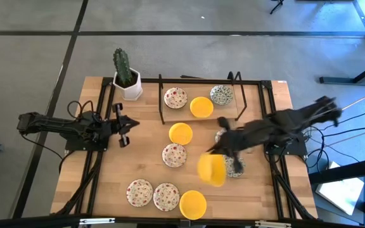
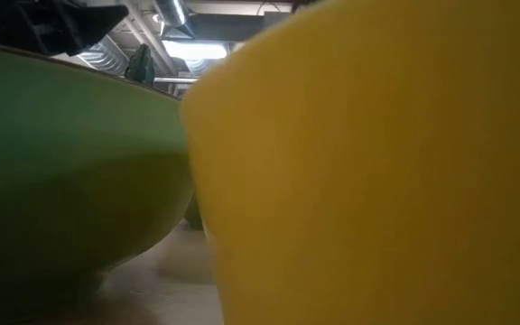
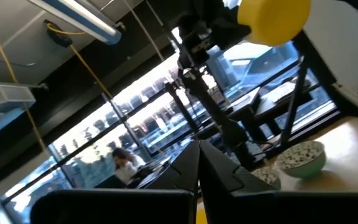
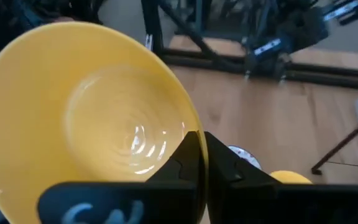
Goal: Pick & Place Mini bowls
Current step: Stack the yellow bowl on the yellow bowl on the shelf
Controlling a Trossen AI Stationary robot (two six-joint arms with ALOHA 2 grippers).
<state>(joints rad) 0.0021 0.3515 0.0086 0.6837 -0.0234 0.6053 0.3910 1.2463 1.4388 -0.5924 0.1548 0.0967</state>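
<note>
Yellow bowl (image 1: 211, 170) sits pinched in the right tool (image 1: 215, 152), lifted.

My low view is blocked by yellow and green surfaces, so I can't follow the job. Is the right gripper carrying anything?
Observer: Yes, the right gripper is shut on the rim of a plain yellow round mini bowl, lifted off the wooden table.
Operator: And the left one?
Observer: The left gripper is shut and empty, near the table's left edge.
Operator: Any bowls at the far side?
Observer: Three within the black metal frame: a red-speckled bowl, a second yellow bowl, a green-grey patterned bowl.
</note>
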